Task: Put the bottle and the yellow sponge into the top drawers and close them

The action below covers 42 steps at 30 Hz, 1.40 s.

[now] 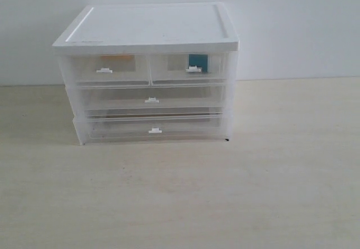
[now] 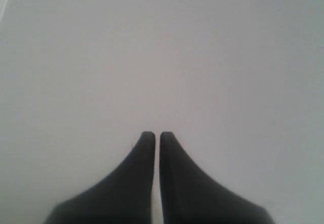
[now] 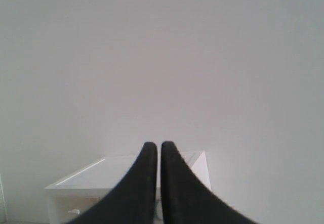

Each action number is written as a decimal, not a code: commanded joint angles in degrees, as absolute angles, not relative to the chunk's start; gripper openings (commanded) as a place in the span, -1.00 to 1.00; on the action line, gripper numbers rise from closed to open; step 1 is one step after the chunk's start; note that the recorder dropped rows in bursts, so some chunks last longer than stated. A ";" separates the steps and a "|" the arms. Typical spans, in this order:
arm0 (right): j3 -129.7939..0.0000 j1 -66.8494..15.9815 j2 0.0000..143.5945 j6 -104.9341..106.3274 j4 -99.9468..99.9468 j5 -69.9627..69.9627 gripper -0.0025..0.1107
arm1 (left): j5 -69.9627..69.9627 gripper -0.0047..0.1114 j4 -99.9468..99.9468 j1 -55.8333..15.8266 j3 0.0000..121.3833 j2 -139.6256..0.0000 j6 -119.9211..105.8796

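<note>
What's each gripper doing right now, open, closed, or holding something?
Left gripper: closed, holding nothing.
Right gripper: closed, holding nothing.

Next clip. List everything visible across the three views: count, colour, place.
white-topped plastic cabinet: one, white, on the table.
narrow translucent plastic top drawers: two, side by side under the lid, both look closed.
full-width drawers: two, translucent, stacked below, closed.
small handle tabs: four, white, one per drawer front.
yellow sponge: one, a yellow-orange blur inside the top drawer on the exterior view's left.
bottle: one, only a teal patch shows, inside the other top drawer.
pale wooden table: one, beige.
wall: white, behind the cabinet.
left gripper: one, black, shut, empty.
right gripper: one, black, shut, empty, cabinet beyond it.
</note>
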<state>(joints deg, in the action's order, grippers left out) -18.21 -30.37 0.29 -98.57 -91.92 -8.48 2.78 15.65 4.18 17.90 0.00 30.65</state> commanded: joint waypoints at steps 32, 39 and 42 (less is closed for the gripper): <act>-18.16 -30.32 0.00 -98.69 -91.79 -8.43 -0.96 | -16.69 -0.85 3.68 10.78 0.00 0.00 0.43; -18.16 -30.32 0.00 -98.58 -91.79 -8.43 -0.96 | -16.69 -0.85 3.68 10.78 0.00 0.00 0.43; -18.16 -30.32 0.00 -98.58 -91.79 -8.43 -0.96 | -16.69 -0.85 3.68 10.78 0.00 0.00 0.43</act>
<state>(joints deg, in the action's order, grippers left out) -18.21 -30.37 0.29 -98.78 -91.92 -8.38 -16.91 3.40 10.72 0.17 -0.09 0.00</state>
